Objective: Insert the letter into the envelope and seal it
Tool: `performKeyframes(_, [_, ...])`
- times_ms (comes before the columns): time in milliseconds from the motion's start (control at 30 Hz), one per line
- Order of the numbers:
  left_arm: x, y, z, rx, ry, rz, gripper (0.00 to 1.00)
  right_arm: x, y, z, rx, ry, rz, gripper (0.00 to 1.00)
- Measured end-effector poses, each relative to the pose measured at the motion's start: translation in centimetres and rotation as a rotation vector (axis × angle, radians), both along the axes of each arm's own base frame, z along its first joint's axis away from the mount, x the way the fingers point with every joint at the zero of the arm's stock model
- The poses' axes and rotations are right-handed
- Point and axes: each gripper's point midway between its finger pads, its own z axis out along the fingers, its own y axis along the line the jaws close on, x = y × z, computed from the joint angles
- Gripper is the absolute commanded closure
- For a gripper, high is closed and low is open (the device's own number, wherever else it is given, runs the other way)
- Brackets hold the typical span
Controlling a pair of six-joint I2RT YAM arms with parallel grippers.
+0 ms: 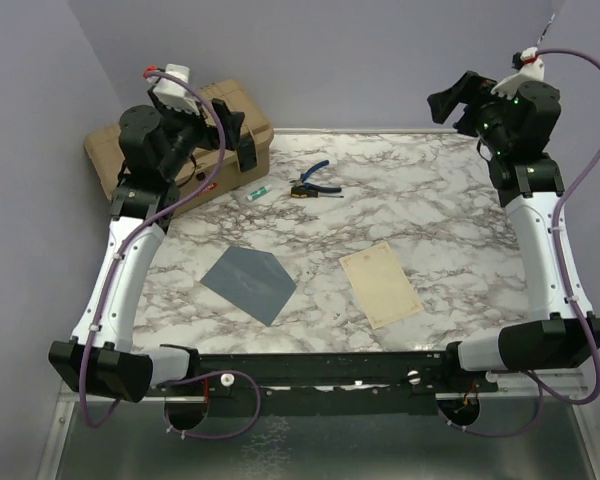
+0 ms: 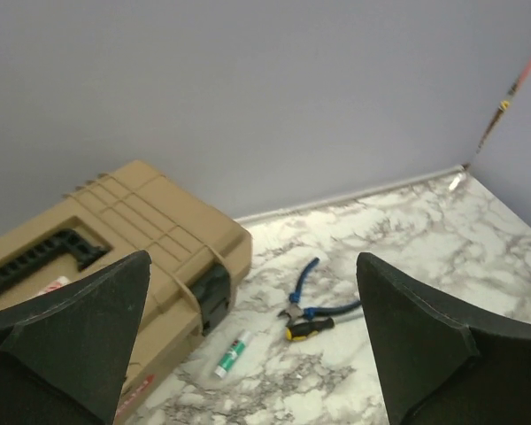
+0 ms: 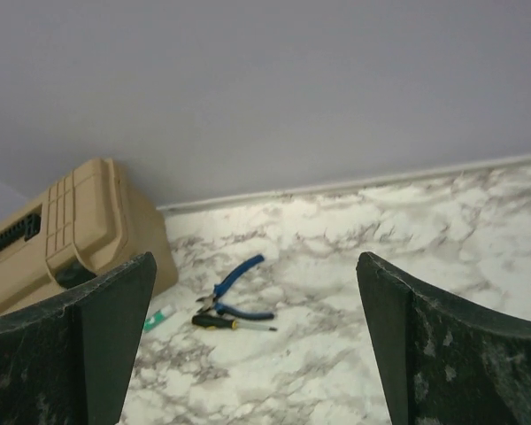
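Observation:
The cream-tan letter (image 1: 381, 283) lies flat on the marble table, right of centre near the front. The slate blue-grey envelope (image 1: 249, 280) lies flat left of centre, apart from the letter. Neither shows in the wrist views. My left gripper (image 1: 235, 128) is raised high at the back left over the tan case, open and empty; its fingers frame the left wrist view (image 2: 252, 341). My right gripper (image 1: 450, 100) is raised high at the back right, open and empty; its fingers frame the right wrist view (image 3: 257, 341).
A tan hard case (image 1: 180, 150) stands at the back left (image 2: 115, 239) (image 3: 62, 230). Blue-handled pliers (image 1: 310, 175) (image 2: 308, 297) (image 3: 234, 288), a small screwdriver (image 2: 311, 328) (image 3: 226, 323) and a green-white tube (image 1: 257, 193) (image 2: 232, 354) lie at the back centre. Walls close the back and sides.

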Motion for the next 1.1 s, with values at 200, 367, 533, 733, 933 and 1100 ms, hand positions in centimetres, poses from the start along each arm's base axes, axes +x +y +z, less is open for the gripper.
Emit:
performKeyframes(200, [1.0,-7.6,-6.0,0.093,0.139,-0.163,0.01,0.6,1.4,-8.2,0.123,0.214,0.036,0.04])
performKeyframes(367, [0.8,-13.8,-13.3,0.257,0.259,-0.232,0.01,0.2,2.2,-12.4,0.202,0.332,0.053,0.1])
performKeyframes(533, [1.5,-14.6,-19.9,0.354,0.392,-0.202,0.01,0.1,2.8,-13.9,0.244,0.386,0.063,0.15])
performKeyframes(733, [2.7,-13.3,-25.0,0.393,0.511,-0.103,0.01,-0.4,3.2,-19.5,0.27,0.552,0.065,0.19])
performKeyframes(933, [3.5,-12.8,-28.2,0.41,0.581,-0.045,0.07,-1.6,3.8,-24.8,0.288,0.713,0.075,0.21])
performKeyframes(1100, [3.3,-13.3,-30.8,0.397,0.648,-0.056,0.09,-2.3,3.7,-25.7,0.29,0.755,0.063,0.21])
